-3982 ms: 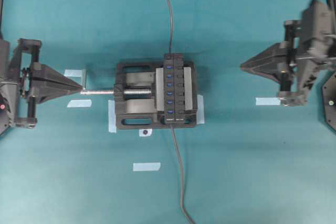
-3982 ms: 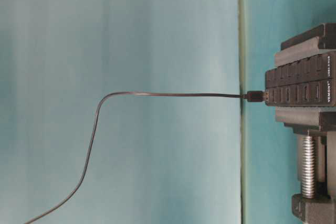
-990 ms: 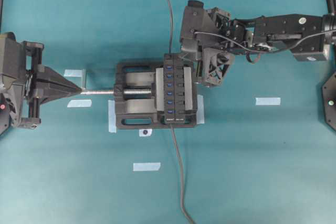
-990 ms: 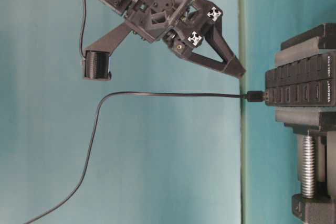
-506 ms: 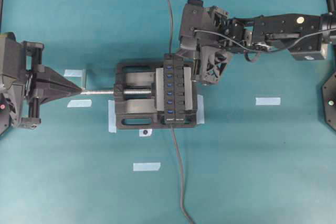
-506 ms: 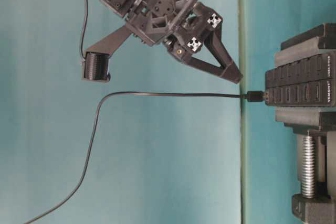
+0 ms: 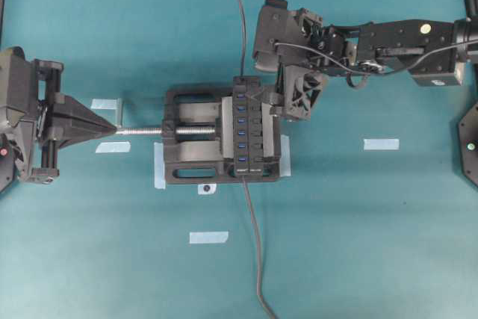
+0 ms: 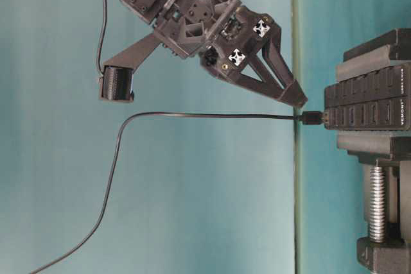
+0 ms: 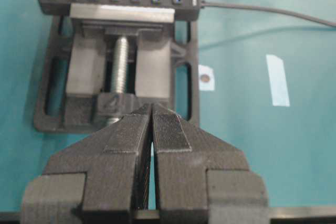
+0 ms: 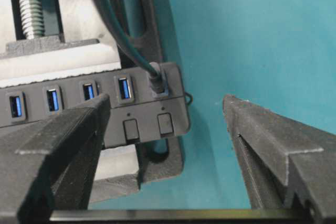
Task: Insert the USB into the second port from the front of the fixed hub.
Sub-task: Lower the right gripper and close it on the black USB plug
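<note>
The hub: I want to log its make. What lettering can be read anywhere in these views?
"VEMONT": white, on the hub's end, table-level view.
Smaller white line beside it: too small to read.
White marks at the hub's cable end, overhead and left wrist views: blurred, unreadable.
Nothing else carries text.

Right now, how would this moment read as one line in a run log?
right gripper: open, above end of fixed hub | USB: sits in endmost port, not gripped | left gripper: shut, away from vise

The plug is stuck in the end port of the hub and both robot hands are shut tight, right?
Not quite: only the left hand is shut. The right hand is wide open, as the right wrist view shows. The plug does sit in the hub's end port.
</note>
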Available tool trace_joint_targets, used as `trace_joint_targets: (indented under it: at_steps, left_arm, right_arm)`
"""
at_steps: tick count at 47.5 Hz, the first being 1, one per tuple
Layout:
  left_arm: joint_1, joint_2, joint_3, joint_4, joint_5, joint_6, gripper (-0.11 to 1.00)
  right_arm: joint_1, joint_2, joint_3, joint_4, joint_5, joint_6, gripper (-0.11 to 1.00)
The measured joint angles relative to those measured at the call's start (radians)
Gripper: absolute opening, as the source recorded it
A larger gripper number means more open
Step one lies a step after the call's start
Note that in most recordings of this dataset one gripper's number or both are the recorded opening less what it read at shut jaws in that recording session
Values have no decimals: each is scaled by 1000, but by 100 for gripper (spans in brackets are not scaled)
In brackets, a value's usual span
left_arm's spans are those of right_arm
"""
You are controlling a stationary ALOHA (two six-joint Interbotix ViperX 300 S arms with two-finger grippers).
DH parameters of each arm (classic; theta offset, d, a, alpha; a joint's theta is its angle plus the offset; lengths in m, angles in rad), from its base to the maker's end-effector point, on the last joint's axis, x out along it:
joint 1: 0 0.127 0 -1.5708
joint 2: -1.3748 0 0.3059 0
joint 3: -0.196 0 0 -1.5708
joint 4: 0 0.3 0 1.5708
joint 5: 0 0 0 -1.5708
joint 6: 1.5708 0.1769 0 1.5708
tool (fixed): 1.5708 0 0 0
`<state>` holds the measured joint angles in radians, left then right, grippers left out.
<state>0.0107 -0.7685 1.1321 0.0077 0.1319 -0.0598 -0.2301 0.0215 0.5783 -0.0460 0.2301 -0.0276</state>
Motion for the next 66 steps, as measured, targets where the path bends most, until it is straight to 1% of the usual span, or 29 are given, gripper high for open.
trace_joint_targets:
  at_steps: [25, 38, 43, 48, 58, 66]
  left_arm:
    - [0, 0, 0, 0, 0, 0, 0]
    - [0, 0, 0, 0, 2, 2, 0]
    - [0, 0, 0, 0, 2, 0, 0]
    - [0, 0, 0, 0, 2, 0, 0]
    - [0, -2, 0, 0, 2, 0, 0]
    - [0, 0, 2, 0, 2, 0, 0]
  right_arm:
    - [0, 66, -60, -2, -2, -2, 87]
    - [-2, 71, -61, 0, -2, -2, 86]
    - [-2, 71, -61, 0, -2, 0, 84]
    - [-2, 71, -61, -2, -2, -2, 80]
    - [-2, 72, -61, 0, -3, 0, 59]
    - [0, 74, -61, 0, -8, -2, 49]
